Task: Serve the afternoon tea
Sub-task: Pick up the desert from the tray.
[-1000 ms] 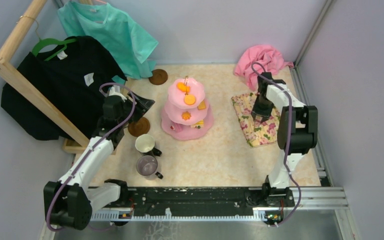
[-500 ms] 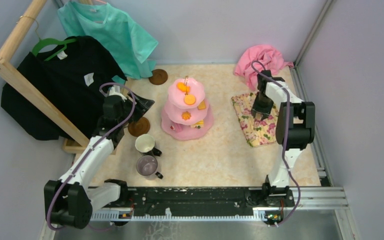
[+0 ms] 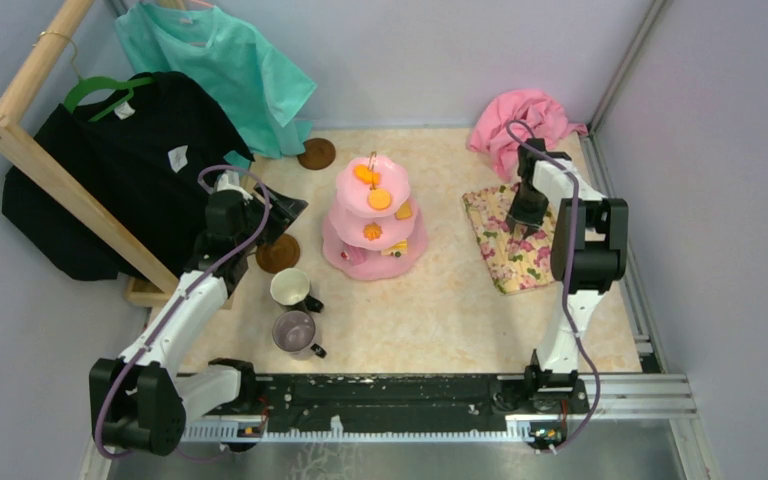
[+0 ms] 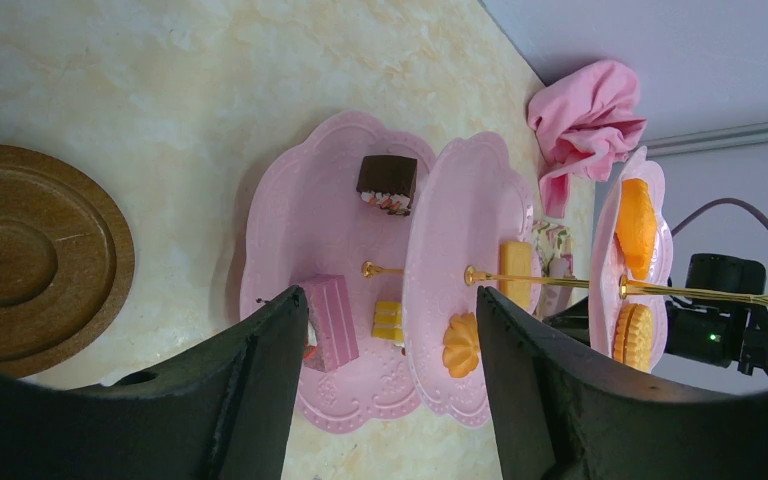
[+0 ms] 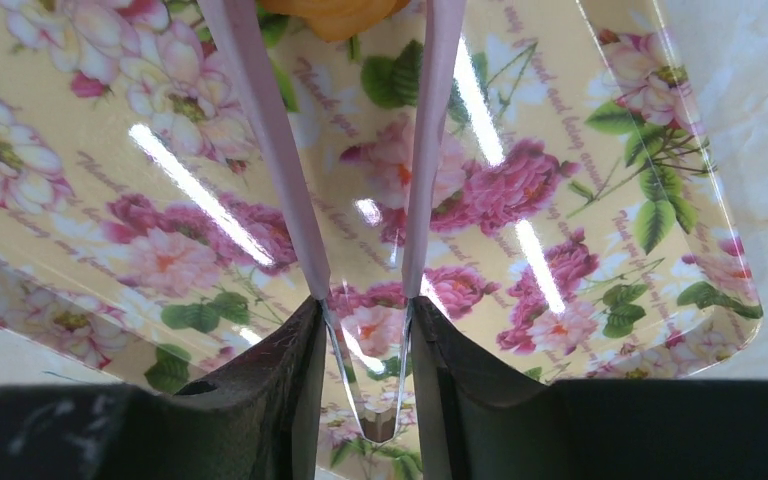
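The pink three-tier cake stand (image 3: 373, 215) stands mid-table with small orange, yellow and brown snacks on its tiers. In the left wrist view the cake stand (image 4: 330, 200) lies straight ahead. My left gripper (image 3: 285, 210) (image 4: 390, 320) hangs open and empty between the stand and a brown saucer (image 3: 278, 253) (image 4: 30, 260). A white mug (image 3: 290, 287) and a grey-purple mug (image 3: 295, 330) sit nearer the front. My right gripper (image 3: 526, 215) (image 5: 365, 310) is shut on pink tongs (image 5: 290, 150), whose tips pinch an orange snack (image 5: 332, 12) above the floral mat.
The floral mat (image 3: 520, 255) (image 5: 580, 200) lies at the right, with the pink cloth (image 3: 525, 115) (image 4: 585, 110) behind it. A second saucer (image 3: 316, 153) sits at the back. A wooden clothes rack (image 3: 50, 170) with black and teal shirts crowds the left side.
My right gripper has shifted a little toward the back over the floral mat, still holding the tongs. The left arm has not moved.
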Robot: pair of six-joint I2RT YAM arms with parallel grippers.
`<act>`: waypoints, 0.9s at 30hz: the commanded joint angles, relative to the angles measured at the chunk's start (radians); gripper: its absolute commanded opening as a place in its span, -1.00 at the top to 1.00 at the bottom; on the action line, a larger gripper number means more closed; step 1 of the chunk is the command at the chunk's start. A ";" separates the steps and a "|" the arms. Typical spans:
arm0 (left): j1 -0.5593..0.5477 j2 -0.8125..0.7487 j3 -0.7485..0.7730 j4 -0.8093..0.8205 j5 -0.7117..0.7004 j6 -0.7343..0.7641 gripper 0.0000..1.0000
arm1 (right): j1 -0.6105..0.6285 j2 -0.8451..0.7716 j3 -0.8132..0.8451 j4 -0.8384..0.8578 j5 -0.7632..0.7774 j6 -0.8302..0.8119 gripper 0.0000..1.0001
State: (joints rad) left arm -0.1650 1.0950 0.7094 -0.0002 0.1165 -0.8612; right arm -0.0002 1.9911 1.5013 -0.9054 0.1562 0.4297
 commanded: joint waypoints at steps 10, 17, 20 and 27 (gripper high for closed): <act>0.015 -0.018 0.016 0.010 0.000 0.014 -0.36 | -0.010 -0.093 0.020 0.021 -0.024 0.012 0.76; 0.015 -0.026 0.016 0.008 -0.011 -0.002 -0.36 | -0.004 -0.196 -0.053 0.028 -0.039 0.008 0.80; 0.015 -0.031 0.018 0.001 -0.026 -0.013 -0.36 | 0.010 -0.240 -0.085 0.025 -0.046 0.007 0.81; 0.015 -0.049 0.015 -0.015 -0.068 -0.054 -0.36 | 0.133 -0.378 -0.141 -0.015 -0.017 0.015 0.81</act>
State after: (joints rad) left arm -0.1589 1.0733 0.7094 -0.0074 0.0841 -0.8837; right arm 0.0525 1.7405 1.3720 -0.9066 0.1234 0.4381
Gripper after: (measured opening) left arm 0.681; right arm 0.316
